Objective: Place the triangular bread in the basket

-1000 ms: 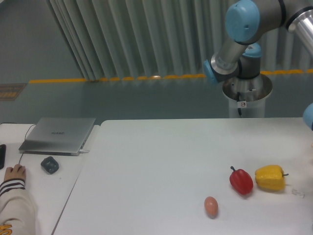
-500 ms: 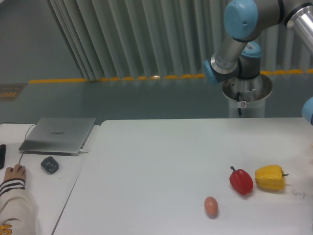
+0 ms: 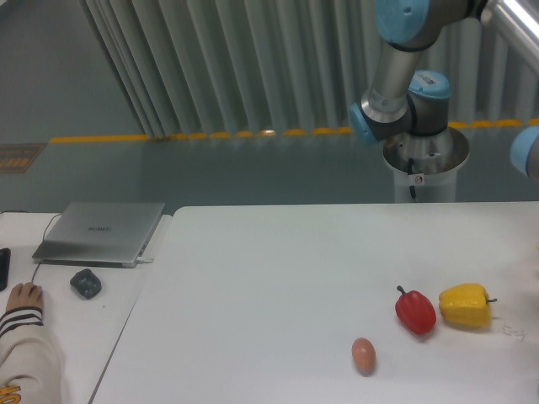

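Observation:
The triangular bread and the basket are both out of view. My gripper is out of view too, past the right edge; only the arm's grey links and blue joints (image 3: 402, 80) show at the upper right. On the white table (image 3: 269, 278) lie a red bell pepper (image 3: 415, 310), a glossy yellow bell pepper (image 3: 465, 305) and a small pinkish-brown egg (image 3: 363, 354).
A closed grey laptop (image 3: 101, 231) and a dark mouse (image 3: 85, 283) sit on the side desk at the left. A person's hand in a striped sleeve (image 3: 24, 324) rests at the lower left. The arm's base pedestal (image 3: 425, 164) stands behind the table.
The arm's upper links have risen and shifted slightly. The objects on the table have not moved.

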Motion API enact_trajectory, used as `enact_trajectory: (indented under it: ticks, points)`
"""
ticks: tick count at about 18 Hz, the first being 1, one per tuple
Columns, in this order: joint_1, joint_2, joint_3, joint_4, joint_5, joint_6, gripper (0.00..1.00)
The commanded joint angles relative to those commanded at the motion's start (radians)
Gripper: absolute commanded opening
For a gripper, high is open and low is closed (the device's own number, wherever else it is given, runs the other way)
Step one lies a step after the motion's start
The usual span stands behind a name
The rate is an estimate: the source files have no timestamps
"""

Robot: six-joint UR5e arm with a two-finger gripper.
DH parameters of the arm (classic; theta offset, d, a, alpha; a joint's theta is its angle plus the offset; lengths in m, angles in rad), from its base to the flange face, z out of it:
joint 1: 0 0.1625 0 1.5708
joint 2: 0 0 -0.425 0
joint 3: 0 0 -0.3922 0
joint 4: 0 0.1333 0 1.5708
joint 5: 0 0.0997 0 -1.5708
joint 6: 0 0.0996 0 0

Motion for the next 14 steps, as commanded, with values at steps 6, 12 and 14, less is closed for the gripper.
enact_trajectory:
  ticks: [6, 12, 14]
  points:
    - [0.097, 0.034, 0.002, -0.023, 0.000, 0.026, 0.00]
    - [0.259, 0.038, -0.020, -0.028, -0.002, 0.248, 0.02]
    - [0.313, 0.060, -0.043, -0.028, -0.003, 0.340, 0.20]
